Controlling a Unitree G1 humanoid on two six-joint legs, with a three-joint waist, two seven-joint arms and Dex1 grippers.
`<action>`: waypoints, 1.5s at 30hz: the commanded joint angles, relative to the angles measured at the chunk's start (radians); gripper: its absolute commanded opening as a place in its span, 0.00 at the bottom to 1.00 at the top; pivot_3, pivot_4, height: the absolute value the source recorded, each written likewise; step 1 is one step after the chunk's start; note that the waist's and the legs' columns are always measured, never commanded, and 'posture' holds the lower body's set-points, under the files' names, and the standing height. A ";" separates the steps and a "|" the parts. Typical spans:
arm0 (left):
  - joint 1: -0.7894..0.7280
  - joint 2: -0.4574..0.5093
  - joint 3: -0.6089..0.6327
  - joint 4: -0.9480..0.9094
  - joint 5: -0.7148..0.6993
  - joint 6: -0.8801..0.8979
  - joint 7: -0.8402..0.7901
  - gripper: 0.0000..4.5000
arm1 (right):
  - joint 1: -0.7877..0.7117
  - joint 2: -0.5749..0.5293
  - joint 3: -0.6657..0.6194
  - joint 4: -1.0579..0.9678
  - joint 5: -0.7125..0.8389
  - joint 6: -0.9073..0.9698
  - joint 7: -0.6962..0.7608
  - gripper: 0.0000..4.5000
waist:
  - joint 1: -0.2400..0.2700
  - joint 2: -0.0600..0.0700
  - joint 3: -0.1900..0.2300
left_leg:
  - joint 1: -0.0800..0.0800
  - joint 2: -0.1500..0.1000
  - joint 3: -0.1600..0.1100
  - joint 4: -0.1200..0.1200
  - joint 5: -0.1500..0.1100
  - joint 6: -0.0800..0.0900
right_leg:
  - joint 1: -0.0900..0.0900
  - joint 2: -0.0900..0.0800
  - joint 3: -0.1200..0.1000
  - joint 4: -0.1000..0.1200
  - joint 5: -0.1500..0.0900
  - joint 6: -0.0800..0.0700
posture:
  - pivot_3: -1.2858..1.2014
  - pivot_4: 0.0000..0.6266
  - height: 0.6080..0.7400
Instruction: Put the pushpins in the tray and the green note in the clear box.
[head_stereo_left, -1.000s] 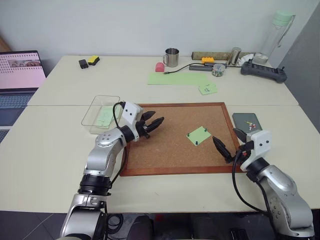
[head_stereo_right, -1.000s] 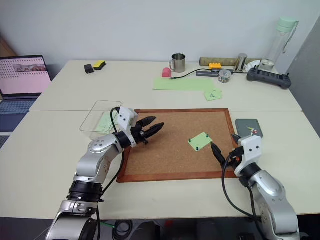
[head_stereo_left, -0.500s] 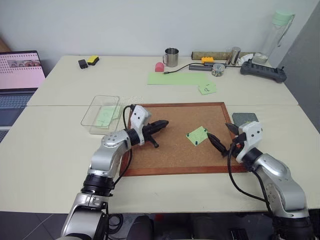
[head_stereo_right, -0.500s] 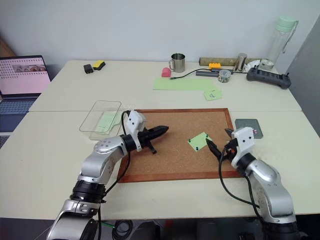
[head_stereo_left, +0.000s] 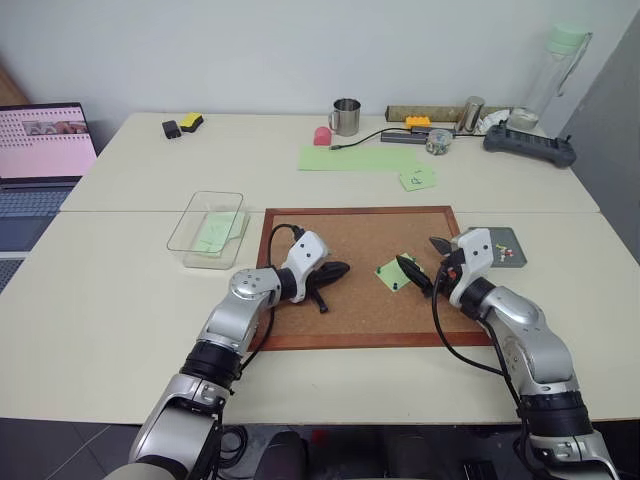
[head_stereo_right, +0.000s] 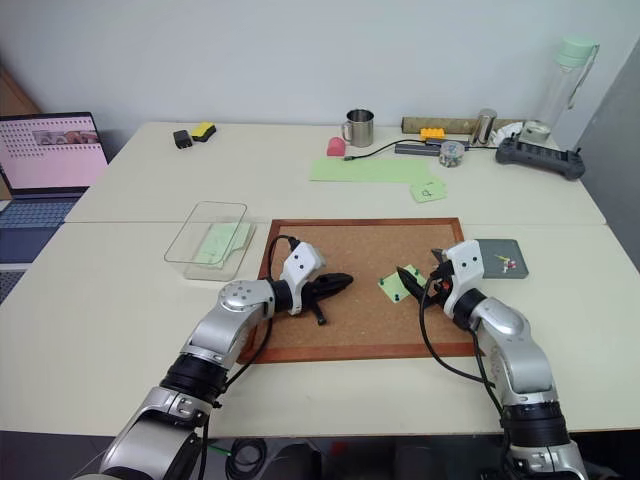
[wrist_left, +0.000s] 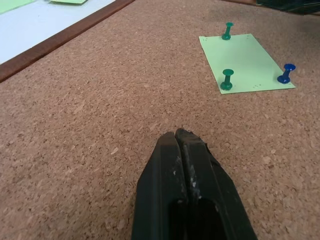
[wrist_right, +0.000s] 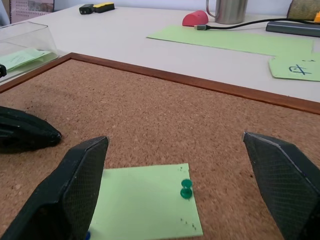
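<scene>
The green note (head_stereo_left: 392, 273) lies on the cork board (head_stereo_left: 350, 230), held down by two green pushpins (wrist_left: 227, 80) and a blue one (wrist_left: 286, 73). My right gripper (head_stereo_left: 423, 259) is open and low over the note's right edge, one finger on either side of a green pushpin (wrist_right: 186, 189). My left gripper (head_stereo_left: 343, 268) is shut on nothing, its tip resting low on the cork a short way left of the note. The dark grey tray (head_stereo_left: 489, 237), with a few pushpins inside, sits just right of the board. Left of the board stands the clear box (head_stereo_left: 183, 226), holding a green paper.
At the back of the table are a large pale green sheet (head_stereo_left: 355, 157), a scribbled green note (head_stereo_left: 417, 178), a metal mug (head_stereo_left: 345, 115), a jar of pins (head_stereo_left: 436, 141), a black controller (head_stereo_left: 528, 143) and a bottle (head_stereo_left: 555, 60). A laptop (head_stereo_left: 40, 140) stands far left.
My left gripper has shut and moved right and down across the board toward the note. My right gripper, still open, has moved forward and left from the board's near right corner to the note.
</scene>
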 joint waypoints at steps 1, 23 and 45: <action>0.007 0.001 -0.023 0.037 0.038 0.000 0.003 0.01 | -0.030 0.003 0.002 0.050 -0.020 -0.040 0.013 1.00 | 0.001 0.000 0.000 | 0.000 0.000 0.000 0.000 0.000 0.000 | 0.000 0.000 0.000 0.000 0.000 0.000 | 0.52 0.24 1.00; 0.003 0.009 -0.006 -0.006 0.035 0.022 0.007 0.00 | -0.061 0.029 0.019 0.155 -0.057 -0.064 0.014 0.04 | -0.001 0.000 0.000 | 0.000 0.000 0.000 0.000 0.000 0.000 | 0.000 0.000 0.000 0.000 0.000 0.000 | 0.52 0.24 1.00; -0.006 0.005 -0.001 0.001 0.033 0.027 0.002 0.00 | -0.035 0.032 -0.088 -0.117 0.060 -0.001 -0.031 0.01 | -0.006 0.000 0.000 | -0.001 0.000 -0.001 -0.001 0.000 0.000 | -0.001 0.000 0.000 0.000 0.000 0.000 | 0.52 0.24 1.00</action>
